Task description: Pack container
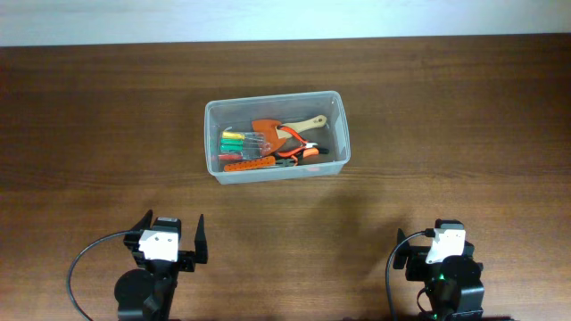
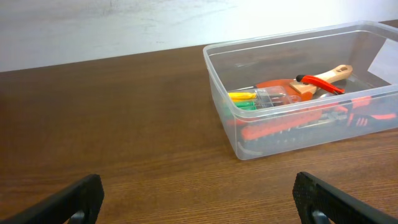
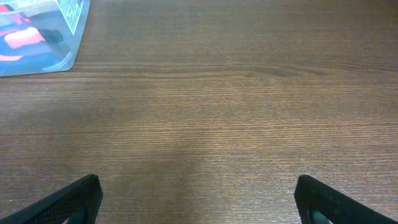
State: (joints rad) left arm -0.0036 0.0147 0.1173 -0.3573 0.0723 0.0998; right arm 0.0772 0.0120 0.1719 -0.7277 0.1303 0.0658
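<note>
Most of the view is dark wood-grain surface point(image 1: 89, 116), and the container point(image 1: 272, 172), a translucent plastic bin with rounded corners, rests mid-surface, well apart from both arms. Left gripper point(image 1: 174, 223) and right gripper point(image 3: 196, 199) sit near the front edge, jaws spread wide and empty, probably because nothing lies loose. Inside the bin lie a wooden-handled brush point(image 1: 308, 124), orange-handled pliers point(image 1: 299, 152) and small colour-handled screwdrivers point(image 1: 234, 141), so packing looks complete.

container point(image 2: 221, 93) holding tools, gripper point(image 2: 198, 199) spread apart
</note>
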